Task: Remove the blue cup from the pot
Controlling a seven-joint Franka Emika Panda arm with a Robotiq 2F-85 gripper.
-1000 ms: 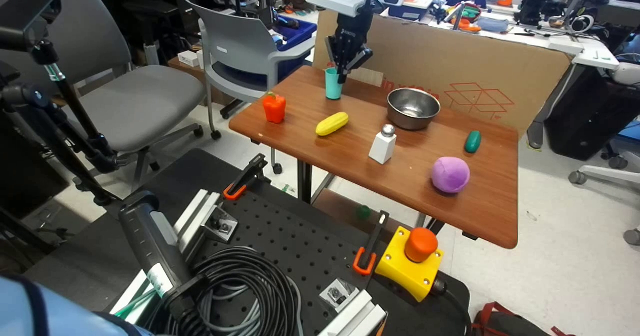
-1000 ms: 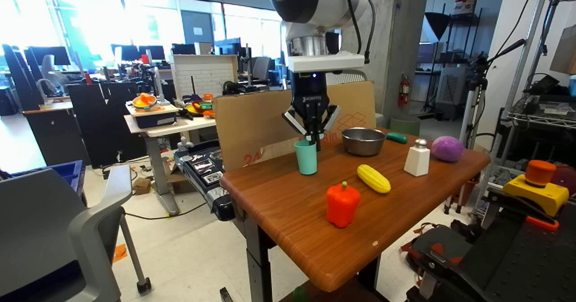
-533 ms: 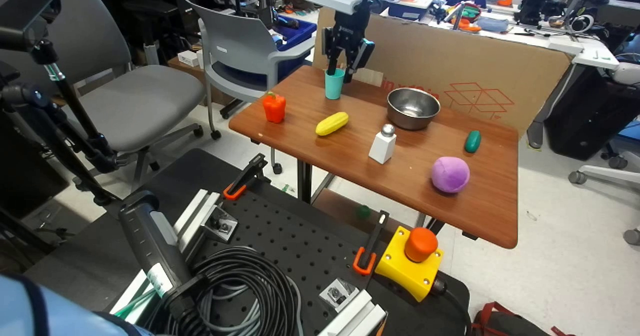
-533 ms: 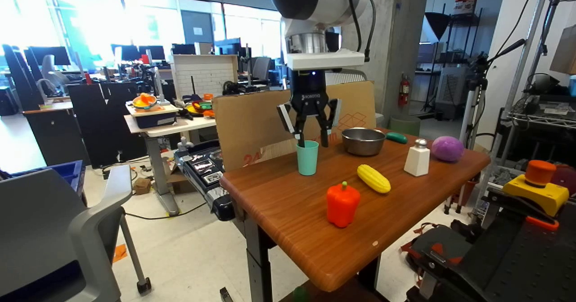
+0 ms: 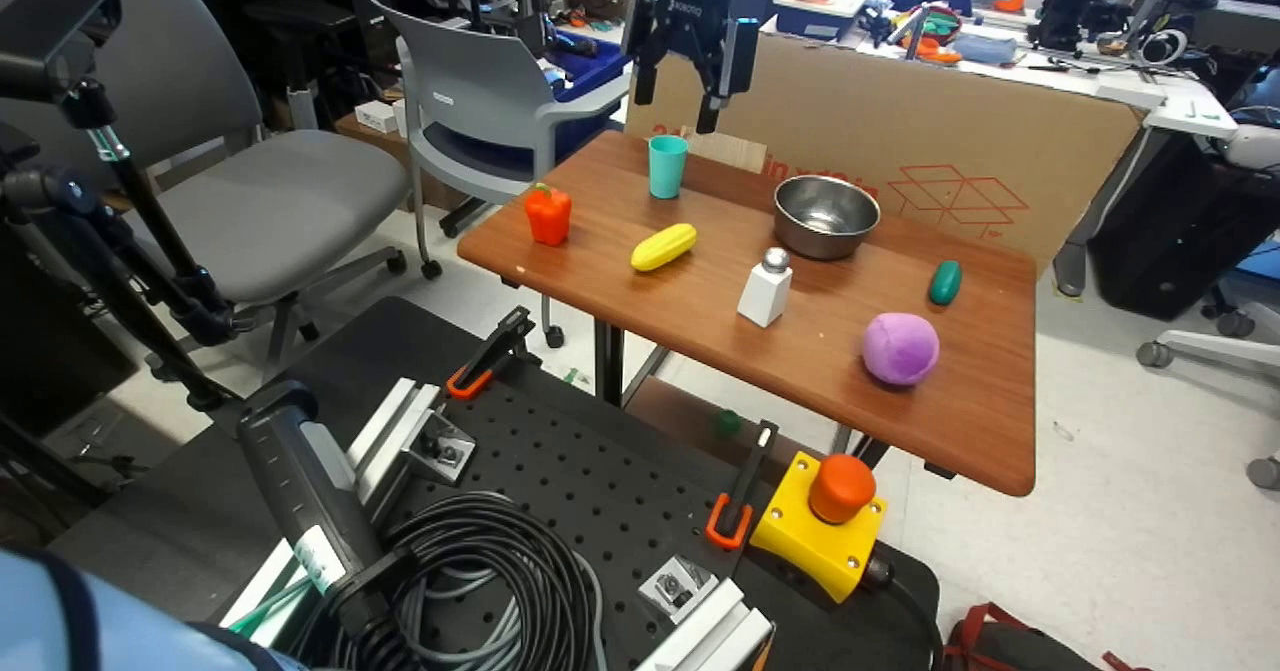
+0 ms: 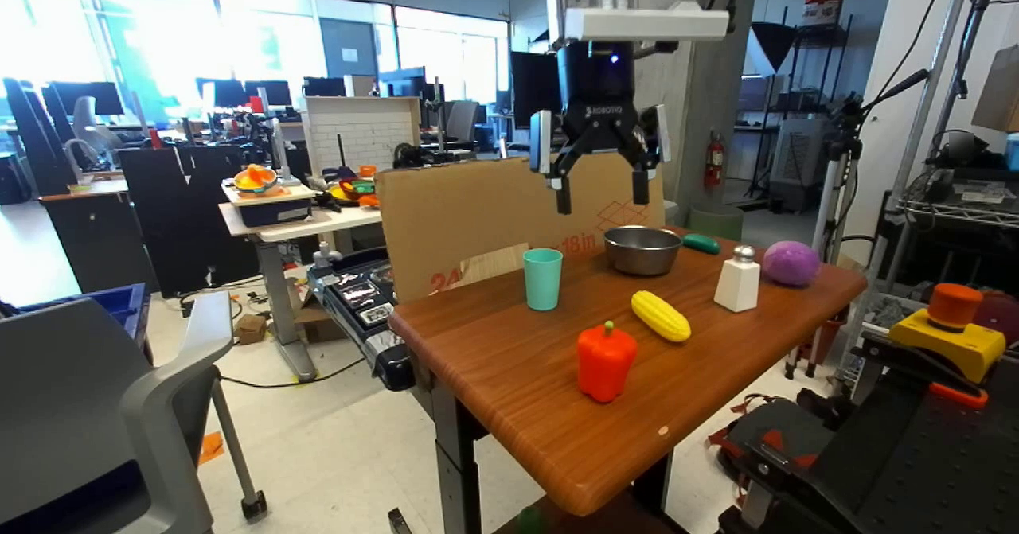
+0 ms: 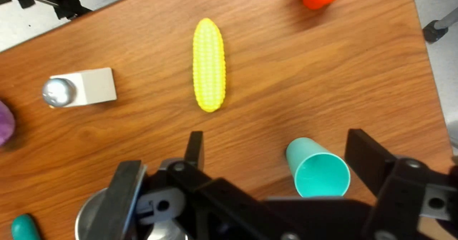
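Observation:
The blue cup [image 5: 667, 168] stands upright on the wooden table, apart from the pot, close to the cardboard sheet. The silver pot [image 6: 642, 257] sits farther along the same side, with nothing seen inside it. My gripper [image 6: 603, 198] hangs above the table, higher than both, its jaws spread wide and holding nothing. In the wrist view the cup [image 7: 304, 157] shows below and between the two fingers, nearer the right one, with its mouth facing up. The pot [image 7: 86, 211] is mostly covered there by the left finger.
Also on the table are a red pepper [image 5: 549, 215], a yellow corn cob [image 5: 664, 248], a white shaker [image 5: 766, 289], a purple ball [image 5: 900, 349] and a dark green item [image 5: 945, 282]. A cardboard sheet [image 6: 470, 208] stands along the far edge.
The jaws have spread from nearly together to wide. My gripper has lifted from the cup's rim and shifted toward the pot's side. The cup stays standing, almost unmoved.

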